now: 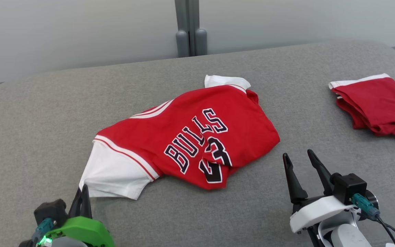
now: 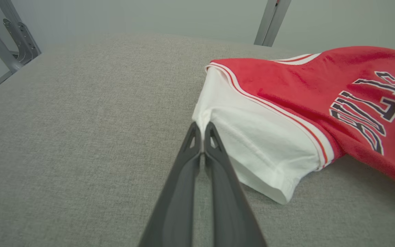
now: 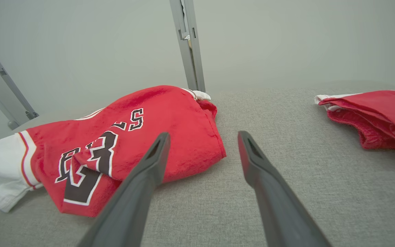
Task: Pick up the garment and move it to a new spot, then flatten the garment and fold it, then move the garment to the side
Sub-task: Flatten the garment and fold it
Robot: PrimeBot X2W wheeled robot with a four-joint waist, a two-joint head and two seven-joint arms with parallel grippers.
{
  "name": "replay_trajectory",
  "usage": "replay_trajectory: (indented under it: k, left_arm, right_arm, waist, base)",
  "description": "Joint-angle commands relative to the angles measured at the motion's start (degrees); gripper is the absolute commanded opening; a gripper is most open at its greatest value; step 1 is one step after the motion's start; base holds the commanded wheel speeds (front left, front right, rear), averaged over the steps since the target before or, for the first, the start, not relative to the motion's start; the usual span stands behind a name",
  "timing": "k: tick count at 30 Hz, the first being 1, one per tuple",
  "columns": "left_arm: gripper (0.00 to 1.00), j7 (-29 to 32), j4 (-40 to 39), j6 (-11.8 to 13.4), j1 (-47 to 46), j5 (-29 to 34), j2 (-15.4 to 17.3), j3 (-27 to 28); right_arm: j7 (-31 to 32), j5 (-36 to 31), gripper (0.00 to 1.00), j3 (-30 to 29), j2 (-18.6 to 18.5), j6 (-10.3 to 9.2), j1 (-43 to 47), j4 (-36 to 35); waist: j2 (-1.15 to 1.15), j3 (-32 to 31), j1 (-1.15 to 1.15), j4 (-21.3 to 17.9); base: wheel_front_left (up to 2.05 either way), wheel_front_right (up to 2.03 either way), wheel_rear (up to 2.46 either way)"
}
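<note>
Currently, your left gripper (image 2: 202, 128) pinches the Bulls jersey (image 1: 197, 120) by its white sleeve (image 2: 259, 144); right gripper (image 1: 297, 154) gapes, empty. Flattening in hand; next, let go of the sleeve.

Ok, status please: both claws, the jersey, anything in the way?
Left claw shut on jersey, at white sleeve edge. Right claw open, off the cloth. Jersey crumpled, unfolded, on grey surface. Folded red garment far right, not in the way.

Word: "BULLS", black block capitals outlined in white, across the red front of the jersey (image 1: 187, 137).
Number: "23", in the same black-and-white lettering below the word, creased and partly covered by a fold of the cloth.
Left wrist view: "BULL" readable, cut at the frame edge.
</note>
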Motion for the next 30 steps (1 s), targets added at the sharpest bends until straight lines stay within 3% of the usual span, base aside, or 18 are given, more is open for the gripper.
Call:
replay_trajectory:
  k: [1, 6, 12, 14, 15, 30]
  left_arm:
    - [0.00, 0.44, -1.19, 0.68, 2.03, -0.61, 0.42, 0.47]
    - [0.00, 1.65, -3.66, 2.65, 7.41, -1.95, -0.13, 1.66]
    - [0.00, 0.87, -2.94, 3.10, 9.34, -3.04, -0.76, 1.98]
    - [0.43, 0.29, -2.97, 2.84, 8.62, -2.75, -1.09, 1.52]
    - [1.00, -0.06, -2.93, 2.60, 8.04, -2.58, -1.25, 1.22]
    - [1.00, -5.50, -7.04, 0.23, 2.00, -0.07, -3.45, -4.06]
  right_arm:
    - [-0.18, -0.32, 1.00, -0.17, -0.08, -0.09, 0.53, -0.12]
    - [-0.18, -0.65, 1.00, -0.20, -0.09, -0.09, -0.33, 0.16]
    - [-0.18, -1.41, 1.00, -0.61, -0.10, -0.09, -0.80, 0.49]
    - [-0.18, -1.77, 1.00, -0.82, -0.09, -0.09, -1.05, 0.66]
    - [-0.18, -2.03, 1.00, -0.96, -0.10, -0.09, -1.17, 0.81]
    - [-0.18, -5.82, 1.00, -5.14, -0.09, -0.09, -4.03, 2.50]
  waist:
    - [0.00, -1.28, 0.00, 3.07]
    - [0.00, -0.74, 0.00, 4.47]
    - [0.00, -0.30, 0.00, 4.74]
    - [0.00, -0.28, 0.00, 4.66]
    - [0.00, -0.28, 0.00, 4.58]
    - [0.00, 0.28, 0.00, 3.74]
  base:
    - [0.00, 0.00, 0.00]
    - [0.00, 0.00, 0.00]
    - [0.00, 0.00, 0.00]
    - [0.00, 0.00, 0.00]
    - [0.00, 0.00, 0.00]
    - [0.00, 0.00, 0.00]
